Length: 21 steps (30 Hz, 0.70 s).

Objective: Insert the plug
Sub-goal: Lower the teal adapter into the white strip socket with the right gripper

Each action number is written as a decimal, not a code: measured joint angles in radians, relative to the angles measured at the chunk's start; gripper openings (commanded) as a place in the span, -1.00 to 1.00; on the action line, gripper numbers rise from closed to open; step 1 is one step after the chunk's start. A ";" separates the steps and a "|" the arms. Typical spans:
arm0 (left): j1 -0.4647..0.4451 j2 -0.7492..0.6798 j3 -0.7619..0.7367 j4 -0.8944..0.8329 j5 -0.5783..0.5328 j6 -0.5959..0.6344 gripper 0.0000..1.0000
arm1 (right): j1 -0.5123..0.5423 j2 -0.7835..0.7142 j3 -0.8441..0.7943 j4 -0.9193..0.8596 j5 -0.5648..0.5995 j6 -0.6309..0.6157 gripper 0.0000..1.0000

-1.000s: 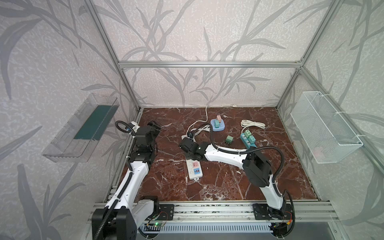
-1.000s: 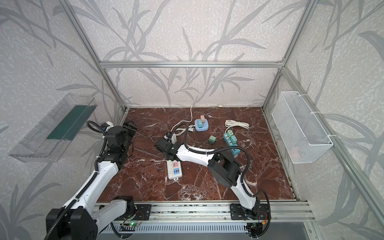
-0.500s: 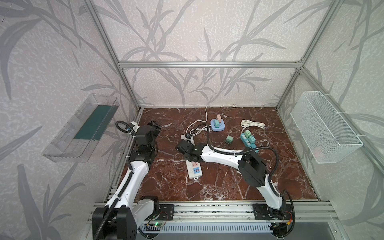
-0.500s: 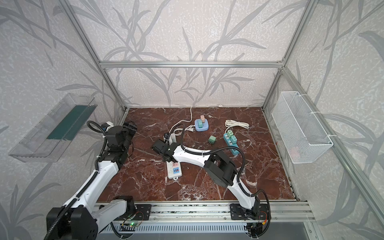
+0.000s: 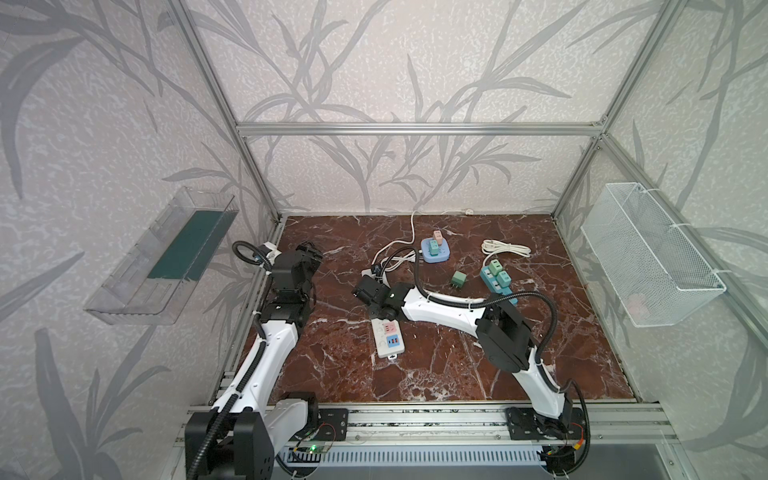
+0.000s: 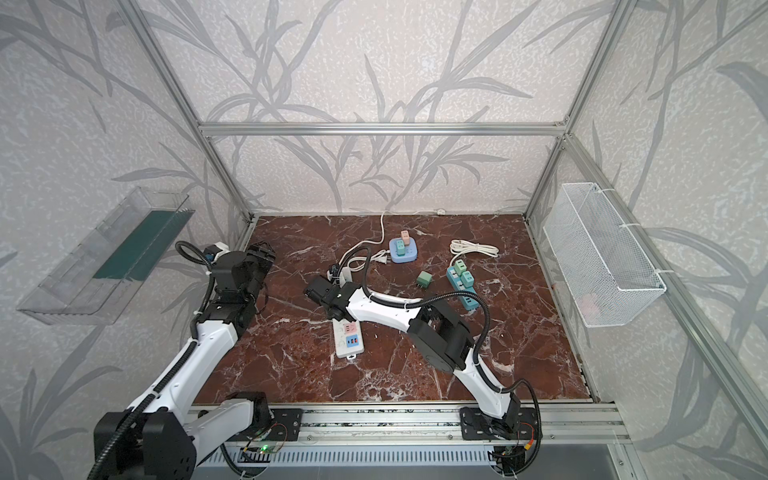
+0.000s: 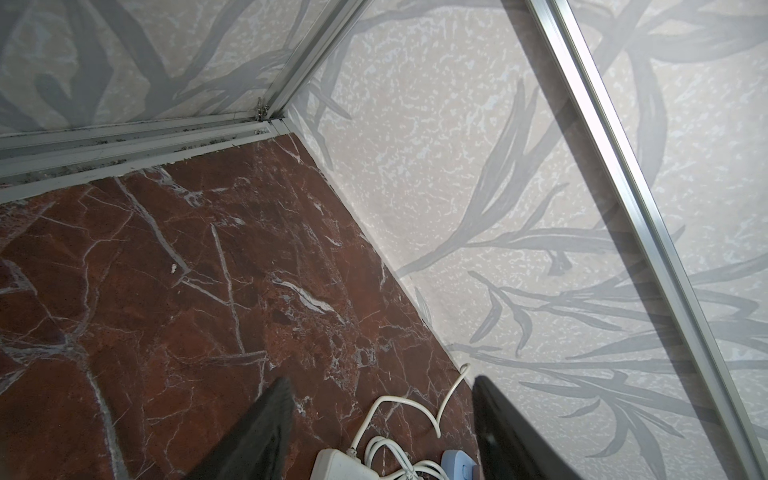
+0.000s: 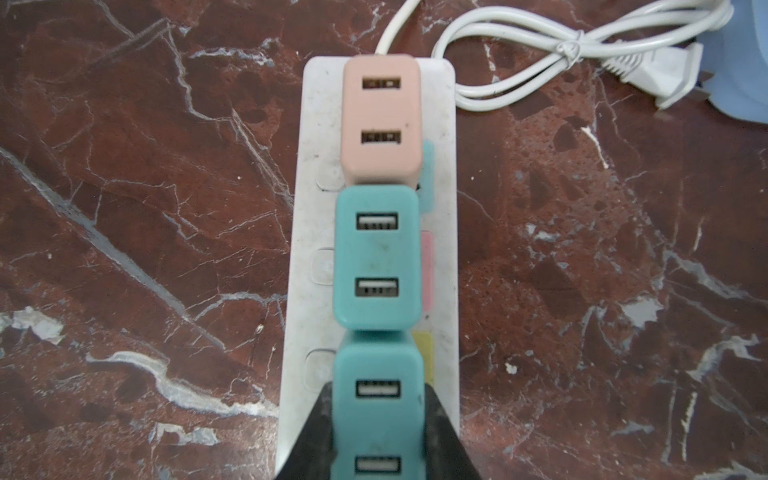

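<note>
The right end effector (image 8: 378,415) was clamped on a teal plug (image 8: 376,374), which stood on the white power strip (image 8: 442,249) in line with a second teal plug (image 8: 376,257) and a pink plug (image 8: 380,120), left of centre in a top view on the counter (image 5: 457,374). The left end effector (image 7: 382,386) hung partly open and empty at the counter's left edge.

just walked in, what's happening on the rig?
The right gripper has its jaws closed on a teal plug over the white power strip, in line with a second teal plug and a pink plug already on it. Whether it is fully seated I cannot tell. The left gripper hangs empty, jaws apart, by the left wall.
</note>
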 measured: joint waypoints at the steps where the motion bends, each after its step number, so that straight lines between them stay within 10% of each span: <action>1: 0.000 0.001 0.000 0.000 0.000 0.000 0.38 | -0.003 0.000 0.001 -0.005 -0.019 0.000 -0.16; 9: 0.002 0.012 0.000 0.005 0.004 0.000 0.38 | -0.013 0.004 0.042 -0.121 -0.113 -0.055 0.21; 21: 0.006 0.035 0.000 0.015 0.014 0.000 0.38 | -0.072 -0.134 0.065 -0.123 -0.173 -0.201 0.25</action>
